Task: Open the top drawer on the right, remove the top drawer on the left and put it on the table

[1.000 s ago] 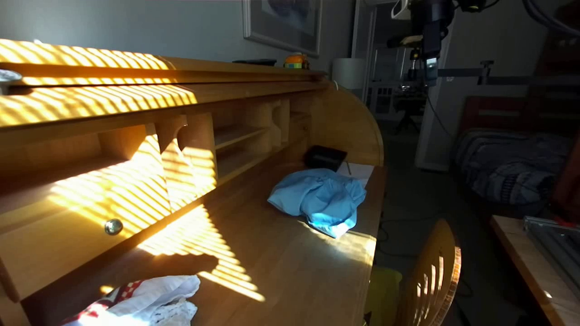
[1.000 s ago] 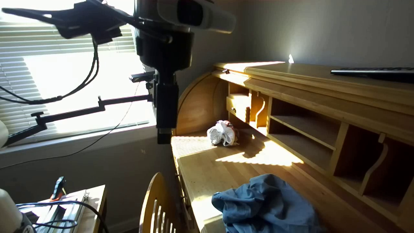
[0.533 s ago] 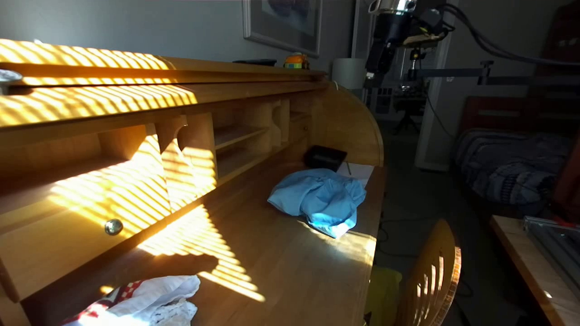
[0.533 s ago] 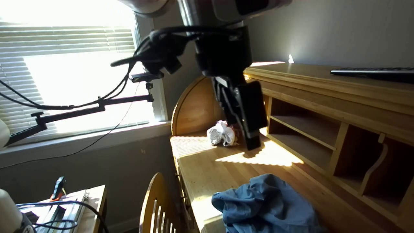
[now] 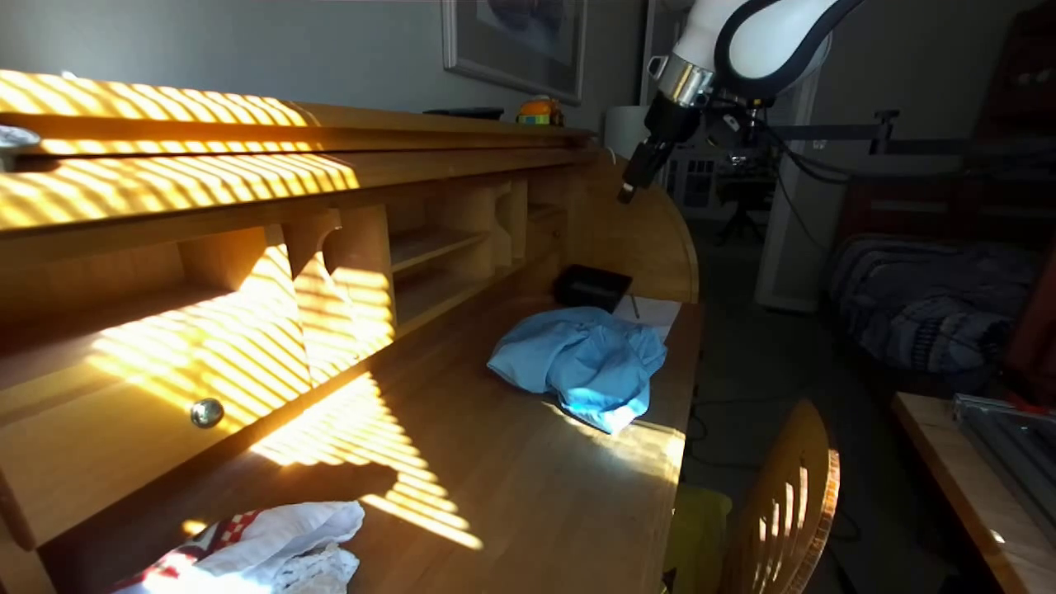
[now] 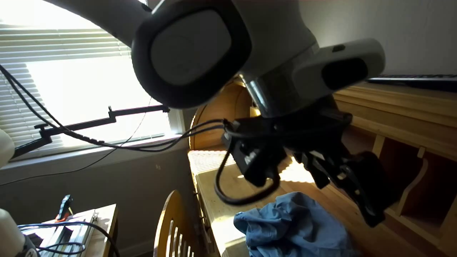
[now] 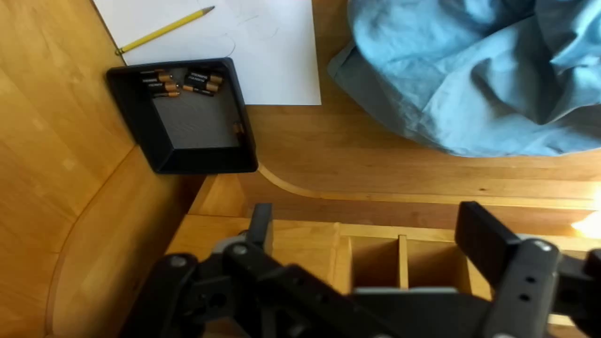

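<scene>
One drawer (image 5: 148, 433) shows you sun-striped wood, shiny round knob (image 5: 206, 412); another drawer (image 5: 543, 238) sits in shade. Your claw (image 7: 368, 223) hangs released, fingers (image 7: 483, 232) spread wide.

In an exterior view: grey wall (image 5: 247, 49) up-left of the pincer (image 5: 627, 195), framed picture (image 5: 520, 41) on it. Striped sunlight (image 5: 355, 305) well left and lower. Bed (image 5: 932, 305) lower right of the pincer, in shade; dark floor (image 5: 738, 355) and chair (image 5: 788, 450) also below right. In an exterior view: window (image 6: 89, 85) up-left of the pincer, blown out, slatted blinds (image 6: 53, 43).
</scene>
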